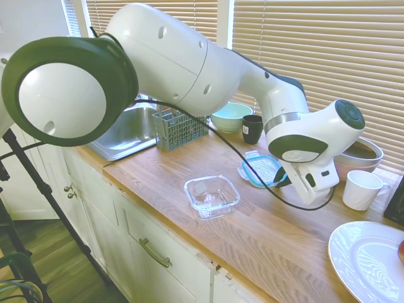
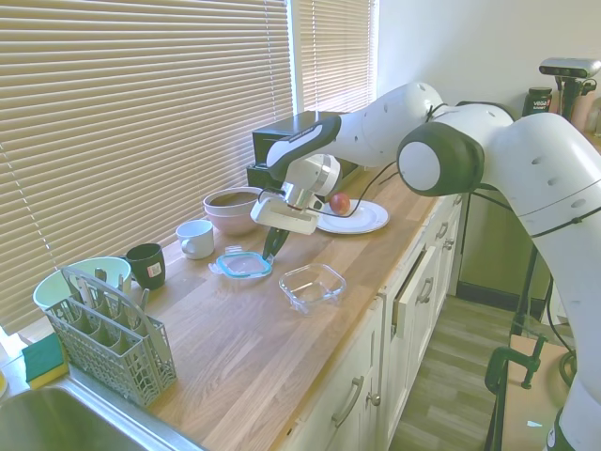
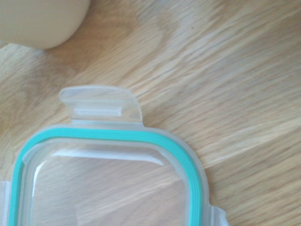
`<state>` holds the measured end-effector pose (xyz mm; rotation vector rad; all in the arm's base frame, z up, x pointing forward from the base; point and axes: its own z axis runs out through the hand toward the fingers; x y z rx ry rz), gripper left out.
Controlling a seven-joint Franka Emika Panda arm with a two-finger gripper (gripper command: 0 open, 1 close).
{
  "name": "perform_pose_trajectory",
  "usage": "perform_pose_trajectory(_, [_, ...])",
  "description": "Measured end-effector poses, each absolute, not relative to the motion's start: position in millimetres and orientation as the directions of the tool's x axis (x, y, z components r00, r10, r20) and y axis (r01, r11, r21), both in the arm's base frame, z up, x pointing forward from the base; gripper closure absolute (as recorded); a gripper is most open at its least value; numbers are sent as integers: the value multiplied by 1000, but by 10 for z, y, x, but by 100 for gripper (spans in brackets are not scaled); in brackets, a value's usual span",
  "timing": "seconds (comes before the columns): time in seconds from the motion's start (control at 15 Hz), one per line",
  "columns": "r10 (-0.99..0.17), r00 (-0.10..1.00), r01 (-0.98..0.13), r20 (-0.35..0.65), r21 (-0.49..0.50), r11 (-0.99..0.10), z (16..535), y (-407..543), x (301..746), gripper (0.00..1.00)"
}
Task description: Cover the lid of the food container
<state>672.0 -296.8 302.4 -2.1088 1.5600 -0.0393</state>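
Observation:
The lid (image 1: 261,168), clear with a light blue rim, is tipped up just above the wooden counter, behind and to the right of the food container (image 1: 211,196) in the first exterior view. My gripper (image 1: 282,181) is shut on the lid's right edge. In the second exterior view the lid (image 2: 243,265) hangs slightly off the wood at the dark fingertips of the gripper (image 2: 274,249), with the empty glass food container (image 2: 312,285) a short way toward the counter's front edge. Two corners and a whole side of the lid (image 3: 108,179) show in the lower left of the wrist view.
A white mug (image 1: 361,189) and a pink bowl (image 1: 356,154) stand right behind the gripper. A white plate (image 1: 369,262) lies at the right. A black cup (image 1: 251,129), green bowl (image 1: 230,117), cutlery basket (image 1: 180,128) and sink (image 1: 126,129) lie to the left.

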Motion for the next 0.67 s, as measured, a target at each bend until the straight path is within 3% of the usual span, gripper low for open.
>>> perform_pose_trajectory(0.27, [-911, 336, -880, -240, -426, -212, 3196, -3053, 6593, 100])
perform_pose_trajectory(0.67, [-924, 330, -859, -194, -469, -208, 3899, -3075, 6278, 100])
